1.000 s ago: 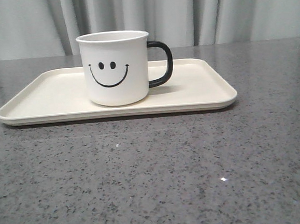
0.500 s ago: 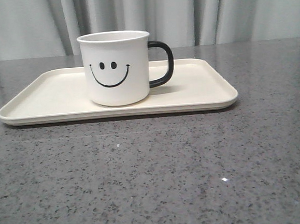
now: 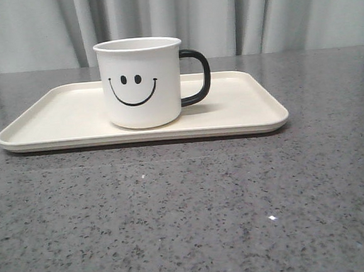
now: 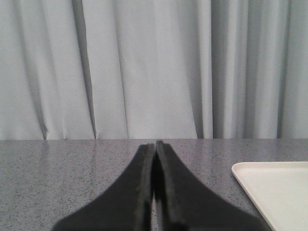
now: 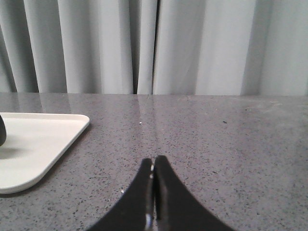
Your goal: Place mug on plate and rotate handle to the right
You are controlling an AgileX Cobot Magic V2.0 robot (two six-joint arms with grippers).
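The white mug [image 3: 141, 82] with a black smiley face stands upright on the cream plate [image 3: 55, 121], near its middle. Its black handle [image 3: 197, 77] points to the right in the front view. Neither gripper shows in the front view. In the left wrist view my left gripper [image 4: 155, 144] is shut and empty above the grey table, with a corner of the plate [image 4: 279, 192] off to one side. In the right wrist view my right gripper [image 5: 153, 160] is shut and empty, the plate's other corner [image 5: 43, 144] lies beside it, and a sliver of the handle [image 5: 2, 131] shows at the picture's edge.
A grey speckled table [image 3: 188, 211] carries the plate. Pale pleated curtains [image 3: 223, 13] hang behind the table's far edge.
The mug and plate sit in the same place as one second ago; nothing differs.
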